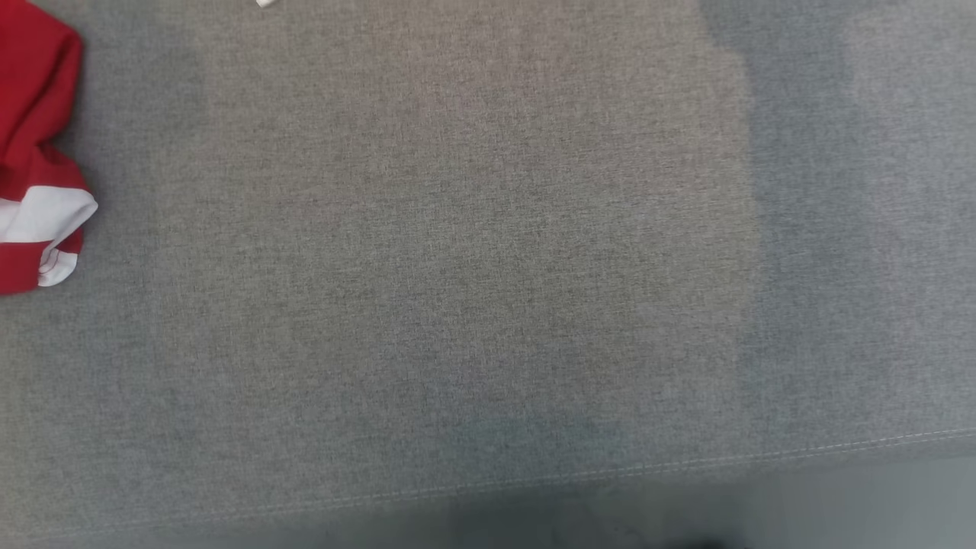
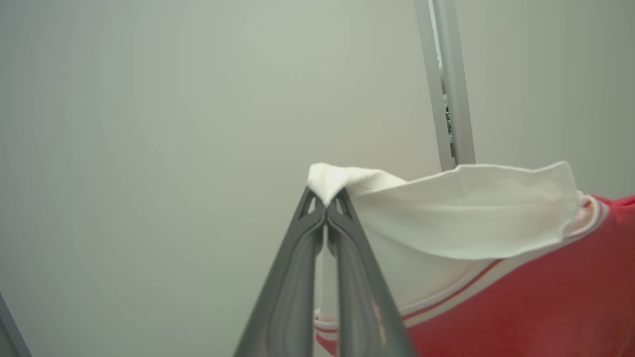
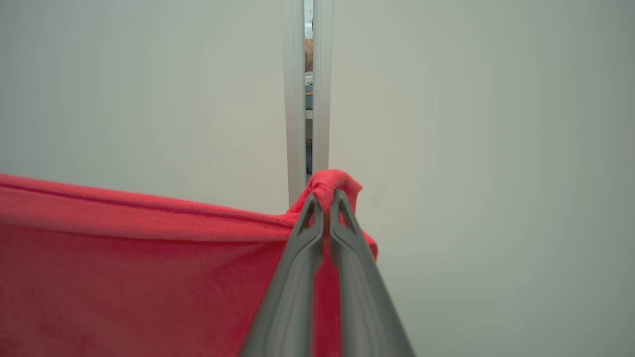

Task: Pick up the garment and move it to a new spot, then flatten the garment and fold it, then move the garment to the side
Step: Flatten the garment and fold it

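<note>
The garment (image 1: 36, 145) is red with white bands and hangs from both my grippers, almost wholly out of the head view; another red and white cloth lies bunched at the left edge of that view, on the grey cushion. In the left wrist view my left gripper (image 2: 326, 208) is shut on a white corner of the garment (image 2: 461, 218), whose red body with white trim spreads to the right. My right gripper (image 3: 325, 203) is shut on a pinched red fold of the garment (image 3: 149, 267), which stretches taut to the left in the right wrist view. Both wrist views face a pale wall.
A wide grey fabric cushion (image 1: 488, 290) spreads across the head view, with its stitched front seam (image 1: 686, 463) near the bottom. A pale wall with a vertical metal strip (image 3: 305, 99) stands behind the held cloth.
</note>
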Controlling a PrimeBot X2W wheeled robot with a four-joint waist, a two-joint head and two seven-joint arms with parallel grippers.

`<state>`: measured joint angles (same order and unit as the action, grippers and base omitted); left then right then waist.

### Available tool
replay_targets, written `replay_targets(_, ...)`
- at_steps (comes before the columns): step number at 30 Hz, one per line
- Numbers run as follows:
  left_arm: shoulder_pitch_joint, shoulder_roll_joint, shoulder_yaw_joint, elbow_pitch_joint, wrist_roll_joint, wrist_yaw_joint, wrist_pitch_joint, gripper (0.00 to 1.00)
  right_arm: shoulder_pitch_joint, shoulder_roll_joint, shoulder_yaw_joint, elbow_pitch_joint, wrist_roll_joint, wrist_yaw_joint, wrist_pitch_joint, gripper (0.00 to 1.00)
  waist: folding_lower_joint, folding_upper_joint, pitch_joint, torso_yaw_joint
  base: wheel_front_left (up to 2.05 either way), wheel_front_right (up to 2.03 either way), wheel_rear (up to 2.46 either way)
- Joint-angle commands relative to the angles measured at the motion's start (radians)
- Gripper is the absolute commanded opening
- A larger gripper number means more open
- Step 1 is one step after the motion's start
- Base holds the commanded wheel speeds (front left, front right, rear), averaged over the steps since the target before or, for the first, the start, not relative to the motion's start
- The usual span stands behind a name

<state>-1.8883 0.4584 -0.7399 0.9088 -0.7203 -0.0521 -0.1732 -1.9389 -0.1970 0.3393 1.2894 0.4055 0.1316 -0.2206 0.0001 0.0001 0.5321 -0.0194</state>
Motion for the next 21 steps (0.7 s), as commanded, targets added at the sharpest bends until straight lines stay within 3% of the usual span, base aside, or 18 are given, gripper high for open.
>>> replay_targets(1, -0.014, 0.003, 0.009, 0.014, 0.002, 0.010, -0.018, 0.00, -0.019, 0.007, -0.013, 0.003, -0.021, -0.002, -0.017, 0.00, -0.0001, -0.0001, 0.029, 0.010, 0.00, 0.00, 0.00)
replay_targets(10, 0.042, -0.025, 0.086, 0.073, -0.076, -0.027, -0.085, 0.00, 0.015, 0.050, -0.063, -0.012, -0.139, -0.002, -0.045, 0.00, -0.0001, -0.0001, 0.107, 0.023, 0.00, 0.00, 0.00)
replay_targets(14, 0.105, -0.032, 0.113, 0.048, -0.103, -0.053, -0.093, 0.00, 0.078, 0.059, -0.073, -0.062, -0.121, -0.002, -0.045, 0.00, -0.0001, -0.0001, 0.111, 0.031, 0.00, 0.00, 0.00)
replay_targets(21, 0.303, -0.003, 0.190, -0.080, -0.128, -0.071, -0.092, 0.00, 0.258, 0.062, 0.000, -0.162, -0.040, -0.002, -0.045, 0.00, -0.0001, -0.0001, 0.057, 0.026, 0.00, 0.00, 0.00)
